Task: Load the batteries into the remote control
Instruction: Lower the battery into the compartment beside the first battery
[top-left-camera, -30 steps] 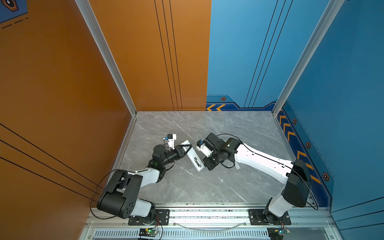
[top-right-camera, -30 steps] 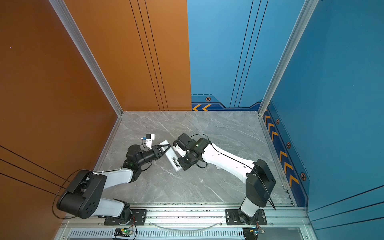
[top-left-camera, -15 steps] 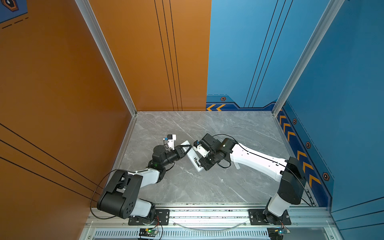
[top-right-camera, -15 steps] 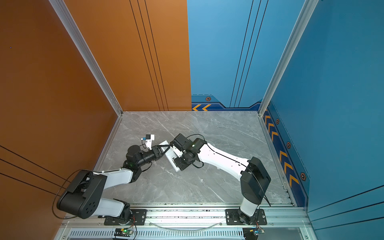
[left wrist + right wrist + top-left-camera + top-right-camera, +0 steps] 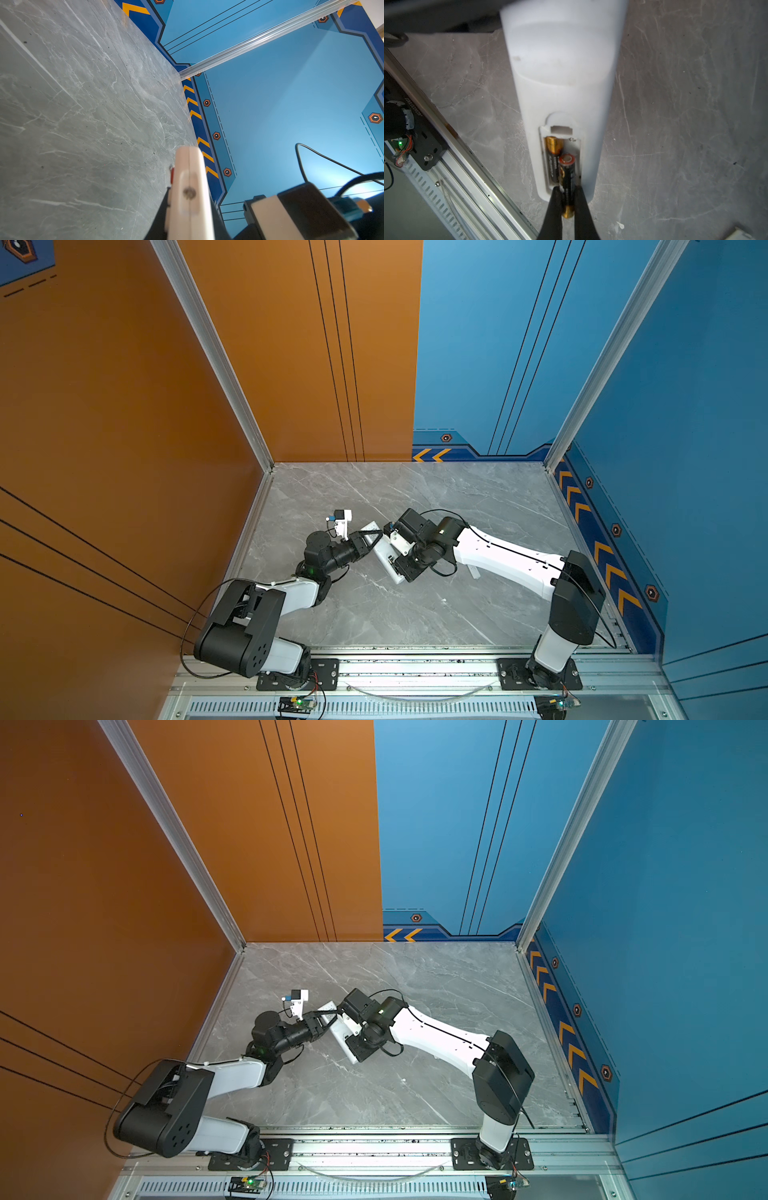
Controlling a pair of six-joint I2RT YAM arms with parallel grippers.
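The white remote control (image 5: 562, 72) is back side up, with its battery recess uncovered. My left gripper (image 5: 376, 536) is shut on its far end, seen edge-on in the left wrist view (image 5: 188, 187). One black and gold battery (image 5: 552, 153) lies in the recess. My right gripper (image 5: 568, 192) is shut on a second battery (image 5: 566, 178). This battery is tilted over the free slot beside the first, and its gold end sticks out past the remote's end. In both top views the right gripper (image 5: 399, 570) (image 5: 353, 1048) is at the remote's near end (image 5: 338, 1033).
A small white cover piece (image 5: 472, 571) lies on the grey marble floor under the right arm, also seen as a corner (image 5: 737, 234) in the right wrist view. The aluminium rail (image 5: 467, 166) runs along the front edge. Orange and blue walls enclose the floor.
The right arm has shifted a little to the left, toward the remote, with the battery in its grip. The left arm and the remote have stayed still.
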